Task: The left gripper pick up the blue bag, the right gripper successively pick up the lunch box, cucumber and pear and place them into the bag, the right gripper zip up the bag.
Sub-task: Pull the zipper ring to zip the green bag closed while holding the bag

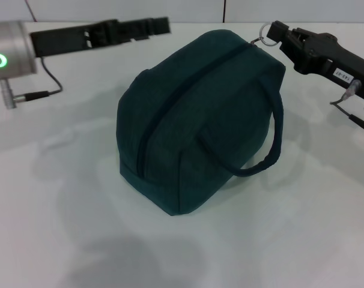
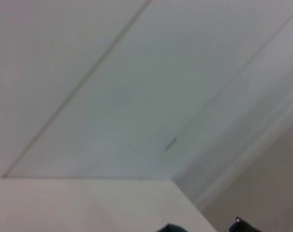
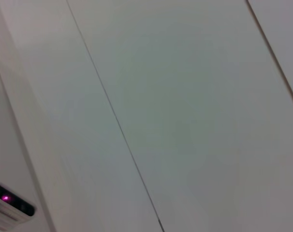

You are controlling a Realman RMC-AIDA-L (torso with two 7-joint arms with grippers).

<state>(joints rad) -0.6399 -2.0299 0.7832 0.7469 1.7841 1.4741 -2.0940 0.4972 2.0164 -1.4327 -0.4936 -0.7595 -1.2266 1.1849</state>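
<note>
Now I see the bag point(image 1: 194, 120) zipped on the table point(image 1: 62, 228). Right hand point(image 1: 272, 33) at the bag's far right corner, pinching the zip ring point(image 1: 266, 37). Left hand point(image 1: 161, 25) beyond the bag; grip unclear.

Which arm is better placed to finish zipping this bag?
Right, probably. The right claw is at the metal zipper ring on the dark teal fabric bag; the left claw is behind the bag's far-left side.

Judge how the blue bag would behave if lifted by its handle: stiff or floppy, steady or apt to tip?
The bag is probably soft fabric, sagging somewhat; its sides bulge. It looks full and zipped, so likely weighty. The handle droops, suggesting floppiness.
</note>
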